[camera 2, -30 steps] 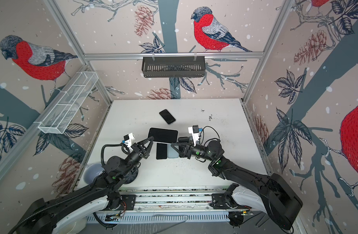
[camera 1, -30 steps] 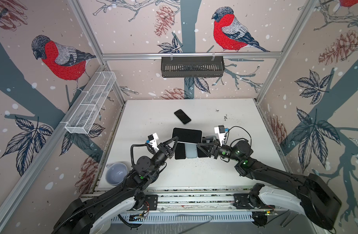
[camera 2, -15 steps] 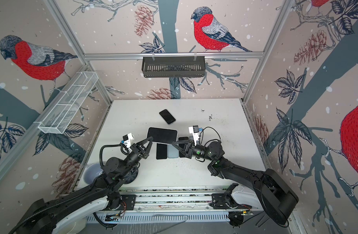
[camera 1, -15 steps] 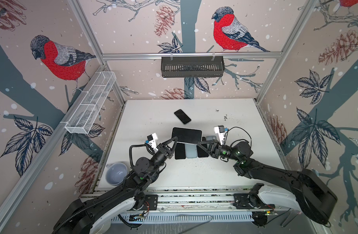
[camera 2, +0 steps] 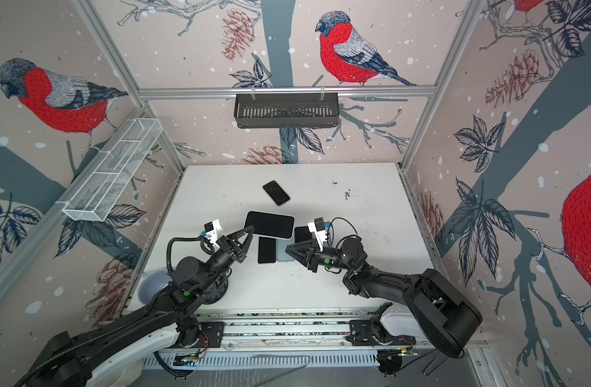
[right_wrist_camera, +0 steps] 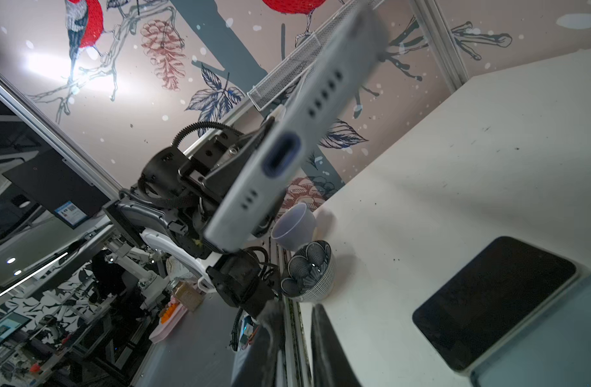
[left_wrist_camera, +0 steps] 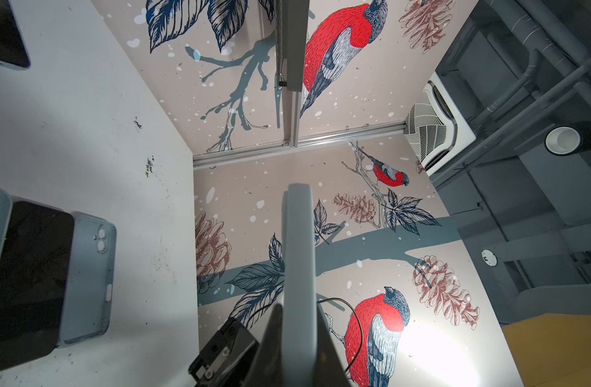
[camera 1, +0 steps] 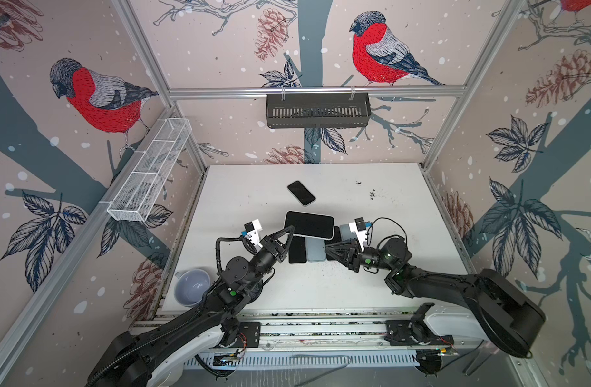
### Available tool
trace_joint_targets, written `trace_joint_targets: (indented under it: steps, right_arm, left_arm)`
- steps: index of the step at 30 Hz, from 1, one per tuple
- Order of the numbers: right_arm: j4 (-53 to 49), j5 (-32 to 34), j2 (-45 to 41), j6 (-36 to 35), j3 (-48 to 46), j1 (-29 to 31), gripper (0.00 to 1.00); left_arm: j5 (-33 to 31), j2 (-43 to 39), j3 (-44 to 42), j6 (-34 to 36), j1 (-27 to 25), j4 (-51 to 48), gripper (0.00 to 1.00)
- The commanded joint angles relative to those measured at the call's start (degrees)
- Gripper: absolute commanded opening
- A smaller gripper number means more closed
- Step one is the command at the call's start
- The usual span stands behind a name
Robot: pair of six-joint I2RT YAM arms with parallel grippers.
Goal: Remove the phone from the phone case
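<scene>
White tabletop [camera 1: 388, 217] boxed in by walls papered with red-breasted birds, with a black basket [camera 1: 317, 110] hanging on the far wall and a white wire shelf [camera 1: 150, 174] on the left one. Near the middle, the left gripper [camera 1: 289, 232] is clamped on the left end of the phone [camera 1: 309, 225], holding it roughly flat, screen up and clear of the table. The right wrist view shows a pale grey edge with a port and speaker holes, seemingly the case [right_wrist_camera: 254, 187] still around it. The right gripper [camera 1: 327, 249] sits just right of the phone and lower, jaws drawn almost together on nothing, not touching it. Under the raised phone a dark phone [camera 1: 297, 250] and a pale blue case [camera 1: 316, 251] lie side by side, with a second dark phone [left_wrist_camera: 29, 278] and a second case [left_wrist_camera: 86, 278] to their right. A small phone [camera 1: 301, 193] lies farther back, and a cup [camera 1: 191, 286] stands at the near left.
</scene>
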Motion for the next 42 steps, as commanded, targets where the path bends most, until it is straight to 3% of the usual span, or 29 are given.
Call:
trace_joint_targets:
  steps: [1,4,8,11,19,31,42]
  right_arm:
    - [3.67,-0.81,0.40,-5.15,-1.31,-0.12,0.15]
    - [3.43,0.17,0.02,-4.27,-1.25,-1.67,0.18]
    - [5.57,-1.14,-1.47,-0.51,-1.33,-1.86,0.56]
    - [2.20,0.68,-4.91,0.02,-0.46,-0.93,0.65]
    - [-0.84,2.07,-7.70,3.45,3.20,-0.26,0.62]
    - [5.82,1.10,-2.64,9.00,3.94,-0.94,0.41]
    - [6.96,1.14,-2.19,10.57,3.76,-1.92,0.37]
  left_arm:
    - [0.18,-0.04,0.89,-0.97,0.04,5.12,0.00]
    - [0.32,-0.10,0.65,-0.83,0.03,5.21,0.00]
    - [-0.12,-1.10,0.32,-0.50,0.02,4.45,0.00]
    - [-0.12,-0.84,0.01,-0.50,-0.02,5.07,0.00]
    - [0.23,-0.06,-0.14,-0.78,0.03,6.35,0.00]
    - [0.58,-0.19,-0.66,-0.81,0.00,6.93,0.00]
    - [0.58,-0.32,-1.59,-0.85,0.02,7.75,0.00]
